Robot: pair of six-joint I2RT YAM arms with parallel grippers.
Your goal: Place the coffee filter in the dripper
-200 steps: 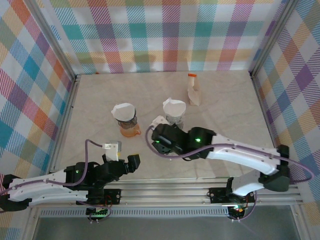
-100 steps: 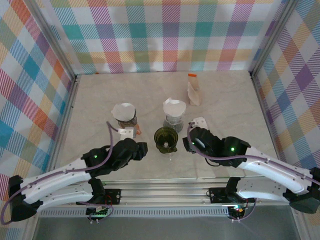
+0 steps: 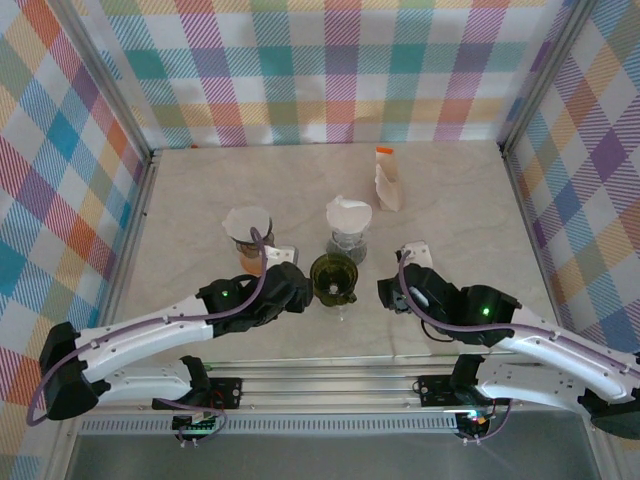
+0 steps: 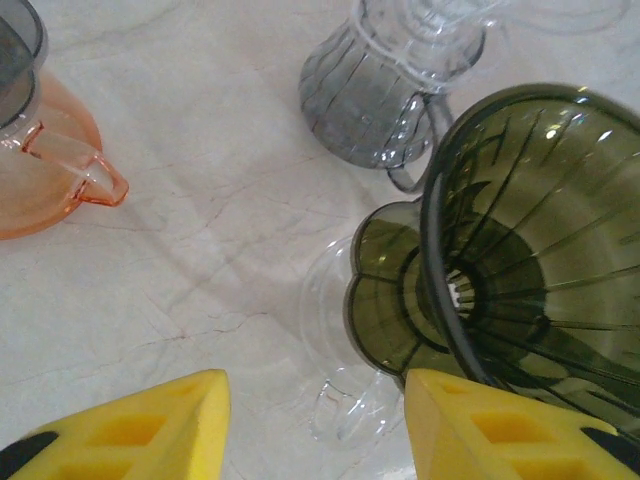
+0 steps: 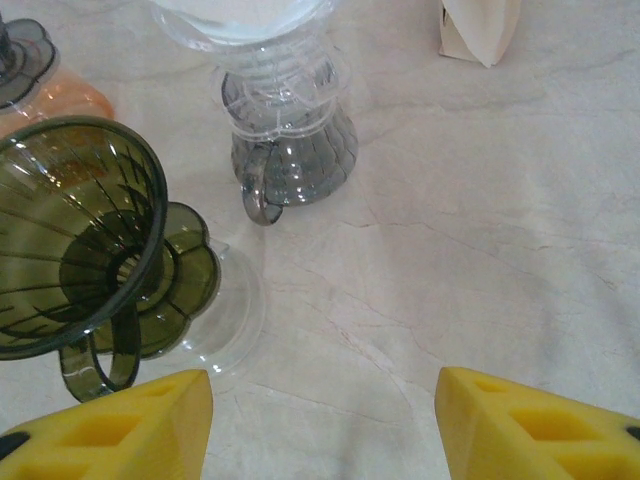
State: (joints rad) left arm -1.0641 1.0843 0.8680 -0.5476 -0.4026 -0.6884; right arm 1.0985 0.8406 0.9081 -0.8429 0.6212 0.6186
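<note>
Green dripper (image 3: pixel 333 277): centre of the top view, on the table (image 3: pixel 200 190); ribbed bowl open upward, on a clear base (image 4: pixel 322 300).
Coffee filter (image 3: pixel 387 185): folded white paper, upper centre-right of the top view near the back wall, well apart from both grippers (an orange piece at its far end, nature not determinable).
Grey dripper (image 3: pixel 348 238): just behind the green one; white filter seated in it.
Orange dripper (image 3: pixel 252 250): left of centre; white filter seated in it.
Left gripper (image 4: pixel 315 430): yellow fingers apart, well above the table, just left of the green dripper; the clear base's handle lies between them.
Right gripper (image 5: pixel 325 430): fingers apart over bare table, near the green dripper's right side, not touching it.
</note>
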